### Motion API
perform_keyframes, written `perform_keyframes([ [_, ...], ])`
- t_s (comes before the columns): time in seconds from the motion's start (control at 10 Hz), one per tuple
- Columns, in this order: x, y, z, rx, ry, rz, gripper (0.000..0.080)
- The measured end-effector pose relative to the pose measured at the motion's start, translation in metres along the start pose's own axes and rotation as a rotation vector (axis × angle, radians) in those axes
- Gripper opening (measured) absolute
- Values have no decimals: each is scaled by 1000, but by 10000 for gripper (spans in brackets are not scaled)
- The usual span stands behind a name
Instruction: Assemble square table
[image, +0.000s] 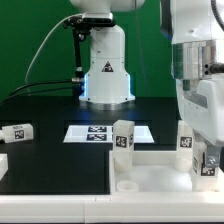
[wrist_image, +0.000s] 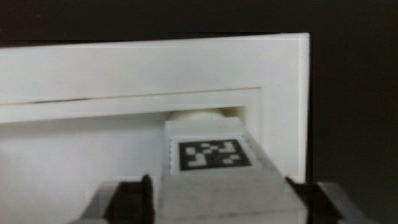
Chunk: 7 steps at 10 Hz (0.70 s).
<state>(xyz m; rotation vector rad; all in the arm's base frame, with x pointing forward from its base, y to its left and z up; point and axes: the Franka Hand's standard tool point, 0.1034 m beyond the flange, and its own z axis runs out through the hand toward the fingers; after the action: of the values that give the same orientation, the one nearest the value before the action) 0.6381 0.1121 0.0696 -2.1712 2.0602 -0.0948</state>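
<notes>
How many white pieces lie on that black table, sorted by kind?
Short legs with tags: 4, one lying, three upright
Square tabletop: 1
Marker board: 1
Block at the left edge: 1
Total: at least 7

Count of the table's parts

One tabletop (image: 150, 170); four legs: three standing on the tabletop (image: 123, 139) (image: 186, 140) (image: 209, 160), one lying apart from it (image: 16, 133). One marker board (image: 105, 133) behind the tabletop.

My exterior view is bright and evenly lit, whites glaring. My wrist view is soft, blurred throughout.
</notes>
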Motion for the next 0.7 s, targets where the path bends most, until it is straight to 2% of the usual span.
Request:
perform_keyframes([
  [0.2,-3,-2,-4,20,1,-300,611],
  [0.3,-3,-3,-4,23,1,-448,637],
  [0.7,-1,-2,-3,19,7,-657,649],
])
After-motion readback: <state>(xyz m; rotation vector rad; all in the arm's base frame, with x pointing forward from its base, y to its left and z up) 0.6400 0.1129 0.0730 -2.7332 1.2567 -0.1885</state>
